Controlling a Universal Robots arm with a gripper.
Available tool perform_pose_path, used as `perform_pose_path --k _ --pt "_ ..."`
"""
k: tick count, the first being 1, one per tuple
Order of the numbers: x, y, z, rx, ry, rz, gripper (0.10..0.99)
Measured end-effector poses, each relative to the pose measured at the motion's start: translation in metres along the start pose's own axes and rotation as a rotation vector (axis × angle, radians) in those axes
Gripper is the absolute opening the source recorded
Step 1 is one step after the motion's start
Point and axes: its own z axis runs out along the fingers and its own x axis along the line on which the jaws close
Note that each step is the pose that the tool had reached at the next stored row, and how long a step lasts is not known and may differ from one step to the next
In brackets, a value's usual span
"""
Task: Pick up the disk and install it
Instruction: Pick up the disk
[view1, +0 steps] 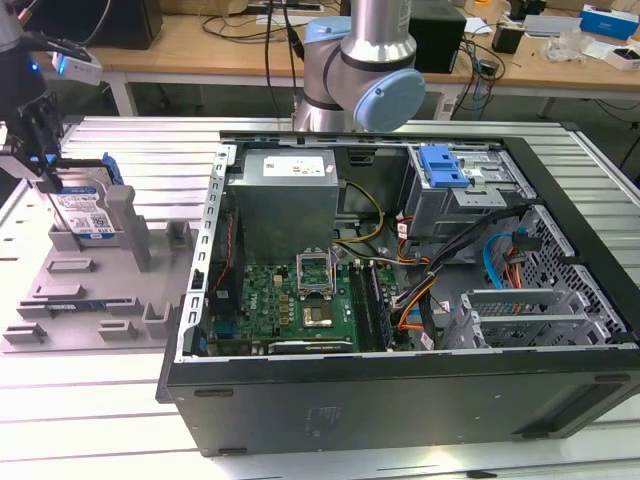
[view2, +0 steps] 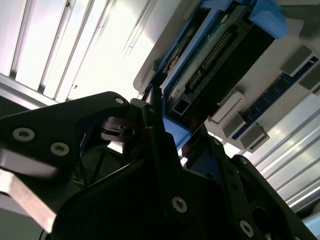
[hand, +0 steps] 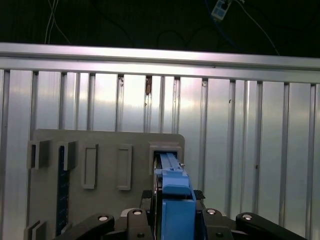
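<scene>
One pincer (view1: 47, 172) pinching one upright disk (view1: 88, 215), one grey holder (view1: 75, 300), one open computer case (view1: 400, 400)

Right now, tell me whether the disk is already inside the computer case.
No: the disk stands in the grey holder, outside the case.

The disk (view1: 84, 212), silver with a blue bracket, stands on edge in a grey holder (view1: 90, 292).

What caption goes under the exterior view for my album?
Robot gripper at the disk standing in a grey holder, beside the open computer case.
</scene>
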Motion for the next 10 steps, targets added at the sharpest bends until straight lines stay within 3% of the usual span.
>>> perform_pose_path --k 10 --pt "0.0000 0.0001 0.0004 0.000 0.0000 0.000 0.369"
